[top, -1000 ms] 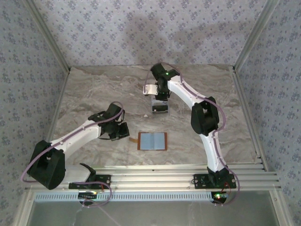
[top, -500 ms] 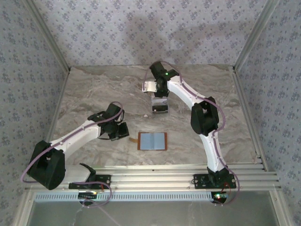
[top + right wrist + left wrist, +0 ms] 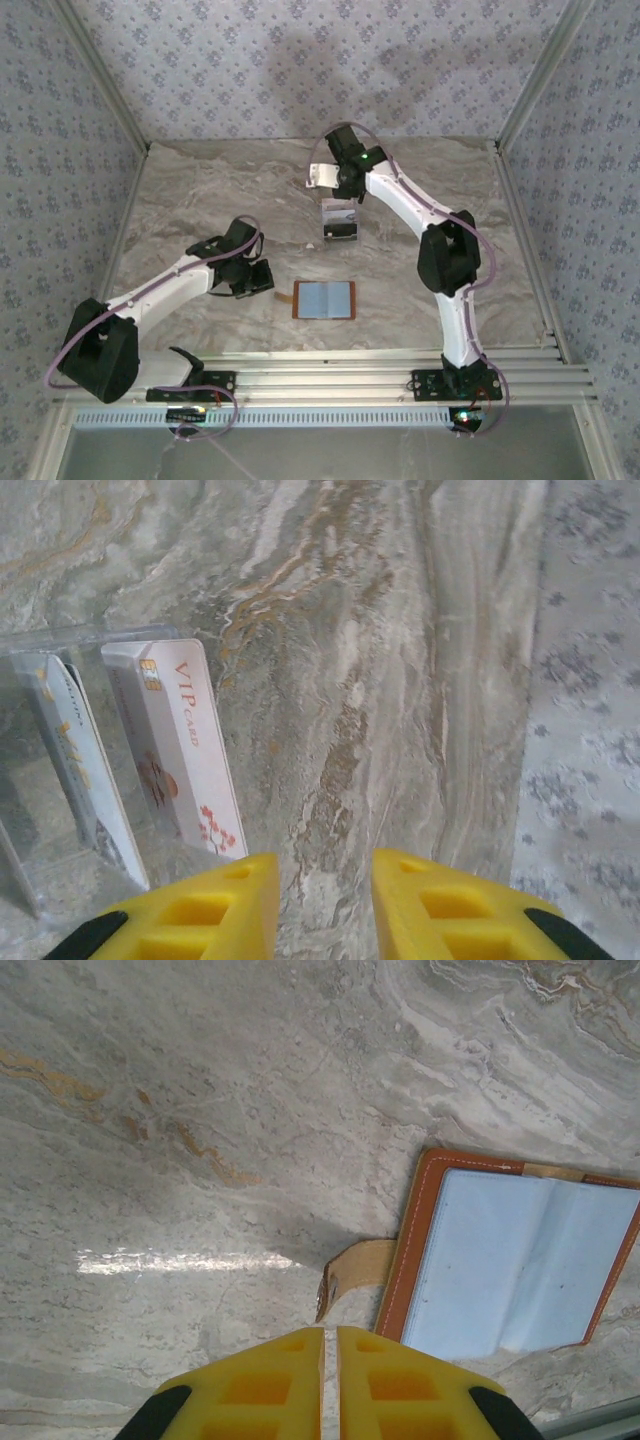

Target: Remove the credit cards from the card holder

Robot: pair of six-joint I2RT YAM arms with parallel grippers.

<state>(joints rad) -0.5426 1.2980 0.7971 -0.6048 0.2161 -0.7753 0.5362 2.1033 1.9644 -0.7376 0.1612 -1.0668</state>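
The card holder [image 3: 323, 300] lies open and flat on the marble, its grey-blue inside [image 3: 510, 1260] facing up and its tan strap [image 3: 360, 1265] curling off the left edge. My left gripper [image 3: 262, 280] hovers just left of it, shut [image 3: 330, 1360] with nothing between the fingers. Two pale credit cards, a VIP card [image 3: 180, 745] and another one [image 3: 75, 760], stand in a clear tray [image 3: 339, 222]. My right gripper [image 3: 343, 198] hovers at the tray's far side, open [image 3: 325, 880], with bare marble between its fingers.
The patterned back wall [image 3: 330, 70] rises just behind the right arm. An aluminium rail [image 3: 330, 365] runs along the near table edge. Patterned wall also shows on the right in the right wrist view [image 3: 590, 680].
My right gripper has opened and drawn back from the clear tray toward the far wall. The left arm and the card holder have stayed put.
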